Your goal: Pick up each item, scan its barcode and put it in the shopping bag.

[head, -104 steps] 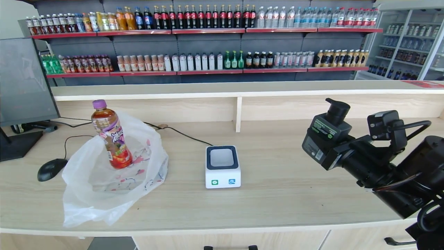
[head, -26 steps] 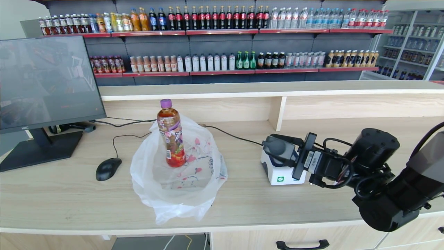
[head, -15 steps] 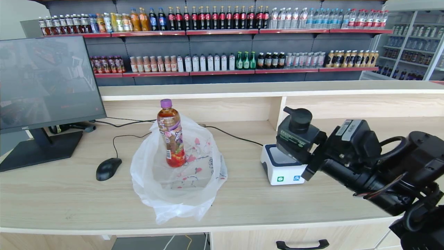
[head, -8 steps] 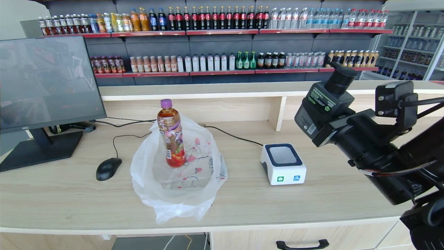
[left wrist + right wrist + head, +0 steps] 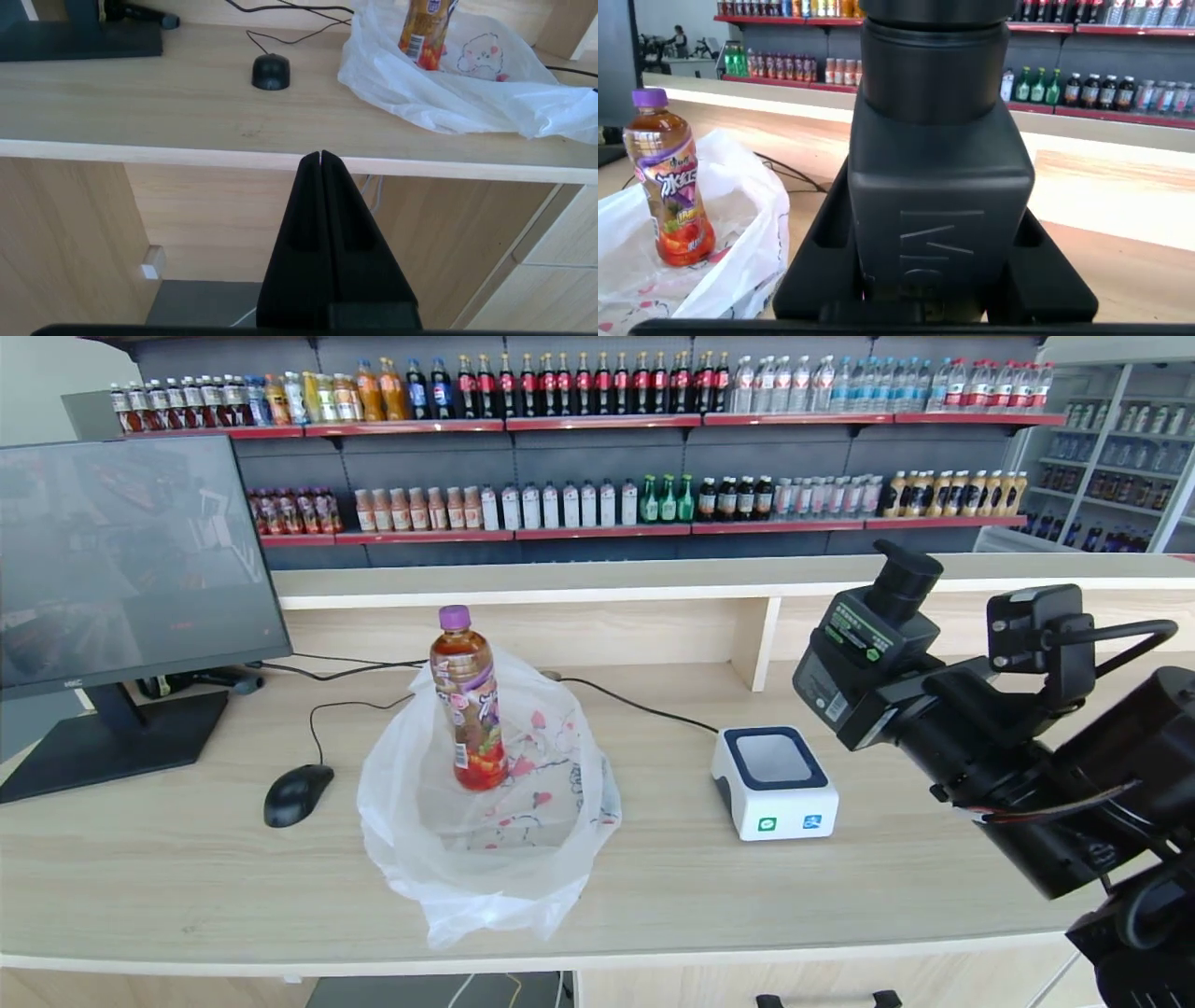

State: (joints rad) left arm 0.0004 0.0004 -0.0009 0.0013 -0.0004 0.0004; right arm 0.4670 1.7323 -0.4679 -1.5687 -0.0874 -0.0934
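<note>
Pale wood counter point(image 5: 653, 887) in a drinks shop. Nearest, low before the counter's front edge: left gripper point(image 5: 320, 163), fingers pressed flat together, nothing between them. Next, raised over the counter's right end: right gripper point(image 5: 901, 700) clamped on the black bottle point(image 5: 859, 649), a finger along either side of its body in the wrist view. Bottle clear of the surface, long axis tilted, cap up and away toward the right, base down toward the left. White patch point(image 5: 834, 686) low on its side, maybe the barcode, too small to tell. Below and just left of the bottle's base: scanner point(image 5: 775, 784), window facing up, uncovered. Carry to the bag in hand, by that layout, calling for a move left over the scanner without a drop to the window. Right arm, holding the bottle, the one for it. Further left, well apart from the scanner: bag point(image 5: 485, 840), slumped open on the counter, tea bottle point(image 5: 467, 709) upright inside, to judge by that already dealt with. Near the bag on its far-left side, mouse point(image 5: 297, 793); beyond it, monitor point(image 5: 131, 551). Farthest back, shelves point(image 5: 597, 425) of drinks across the wall.
</note>
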